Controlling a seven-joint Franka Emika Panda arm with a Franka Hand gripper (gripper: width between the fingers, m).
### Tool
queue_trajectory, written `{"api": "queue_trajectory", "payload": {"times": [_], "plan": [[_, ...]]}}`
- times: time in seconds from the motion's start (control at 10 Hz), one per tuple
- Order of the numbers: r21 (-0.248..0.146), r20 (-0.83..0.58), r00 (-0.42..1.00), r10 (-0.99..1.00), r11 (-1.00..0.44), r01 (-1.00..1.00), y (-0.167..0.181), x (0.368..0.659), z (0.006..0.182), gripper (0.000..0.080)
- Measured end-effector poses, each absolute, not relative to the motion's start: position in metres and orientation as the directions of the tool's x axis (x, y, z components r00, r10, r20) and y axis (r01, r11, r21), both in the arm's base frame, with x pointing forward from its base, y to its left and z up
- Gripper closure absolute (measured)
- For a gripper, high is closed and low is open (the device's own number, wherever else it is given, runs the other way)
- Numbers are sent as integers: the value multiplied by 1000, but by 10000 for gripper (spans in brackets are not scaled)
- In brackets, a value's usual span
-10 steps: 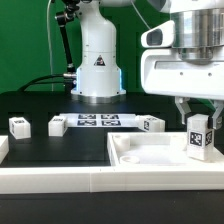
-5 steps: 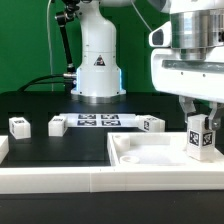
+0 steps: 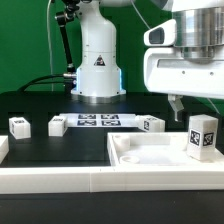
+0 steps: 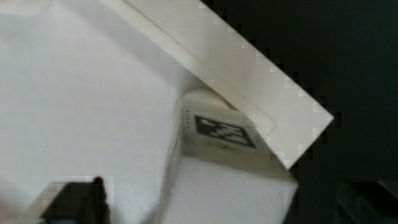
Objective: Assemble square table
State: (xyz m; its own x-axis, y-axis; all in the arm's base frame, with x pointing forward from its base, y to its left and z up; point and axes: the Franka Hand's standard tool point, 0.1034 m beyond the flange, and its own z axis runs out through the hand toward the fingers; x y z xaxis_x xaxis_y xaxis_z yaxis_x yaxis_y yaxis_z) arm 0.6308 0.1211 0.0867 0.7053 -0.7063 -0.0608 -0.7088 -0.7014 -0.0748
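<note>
The end effector (image 4: 217,203) hangs with fingers spread apart, gripping nothing, just above a leg block (image 3: 202,135) standing upright at a corner of the square table slab (image 3: 140,158), seemingly placed there for fastening.

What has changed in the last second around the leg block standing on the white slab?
The gripper opened, let go of the leg block and stayed just above it. The block now stands upright on its own on the square slab. The slab, the three loose leg blocks and the marker board stayed put.
</note>
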Motion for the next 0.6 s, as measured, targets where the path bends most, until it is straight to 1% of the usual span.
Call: {"api": "queue_trajectory", "payload": {"times": [0.3, 0.6], "plan": [[-88, -43, 825, -563, -821, -564, 121, 633, 87, 150], [-95, -22, 933, -360, -928, -360, 121, 633, 86, 150]]}}
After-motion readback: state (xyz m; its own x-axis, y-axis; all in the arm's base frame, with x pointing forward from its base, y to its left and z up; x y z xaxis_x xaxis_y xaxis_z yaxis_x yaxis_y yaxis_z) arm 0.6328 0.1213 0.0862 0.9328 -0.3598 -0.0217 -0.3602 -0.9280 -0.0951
